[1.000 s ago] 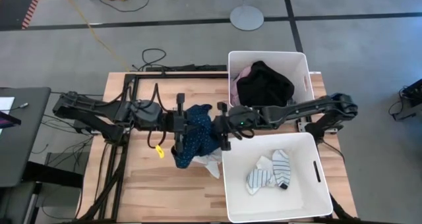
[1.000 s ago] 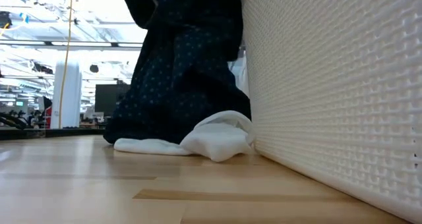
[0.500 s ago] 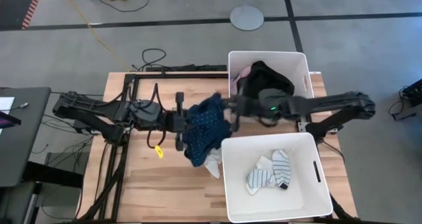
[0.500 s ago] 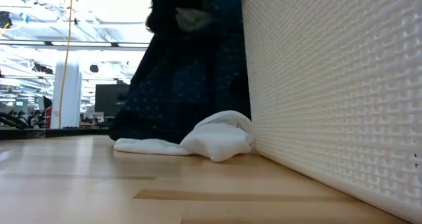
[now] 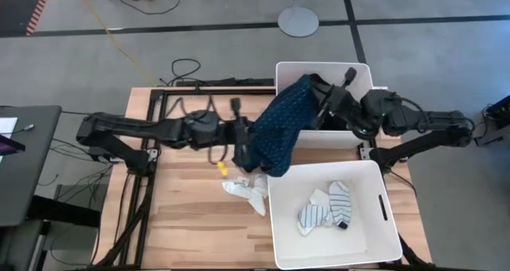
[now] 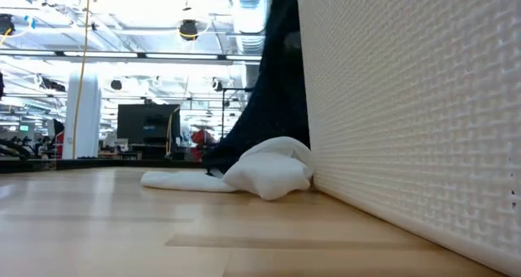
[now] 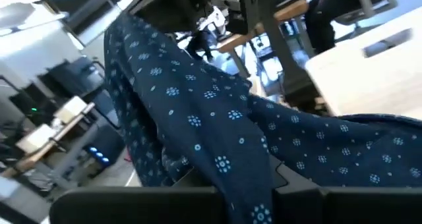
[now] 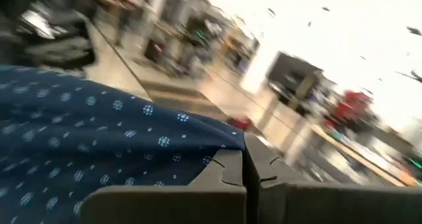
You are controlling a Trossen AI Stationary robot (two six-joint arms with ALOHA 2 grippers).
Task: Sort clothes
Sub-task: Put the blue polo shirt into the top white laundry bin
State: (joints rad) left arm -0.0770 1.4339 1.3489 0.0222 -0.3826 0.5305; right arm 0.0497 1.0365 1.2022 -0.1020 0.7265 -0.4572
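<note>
The navy dotted garment [image 5: 277, 129] hangs spread between my two grippers, above the table and the far white bin [image 5: 319, 65]. My left gripper [image 5: 241, 140] is shut on its lower left part. Over the far bin, my right gripper [image 5: 320, 102] is shut on its upper part. In the low view the garment [image 6: 273, 81] hangs beside the near bin's wall [image 6: 407, 114]. A white cloth [image 5: 245, 189] lies flat on the table below it. Striped and white socks [image 5: 327, 211] lie in the near bin [image 5: 272, 215]. My left gripper pinches a bunched part of the garment [image 7: 247, 184] between its two fingers, coming level from the table's left. The cloth runs up and away from the fingers. My right gripper pinches an edge of the garment [image 8: 221, 145] between its shut fingers [image 8: 231, 174], level, from the table's right. The cloth spreads away to one side, its lower end still reaching the table.
The near bin stands close beside the garment's lower end. A small yellow piece [image 5: 223, 169] hangs on the left arm. The right arm and the garment cover most of the far bin's inside. Bare tabletop lies at the near left.
My right gripper has risen and drawn back toward the far bin, taking the garment's upper part with it. My left gripper has moved toward the table's right. Most of the garment has lifted off the table and spread out between them. The white cloth stays where it was.
</note>
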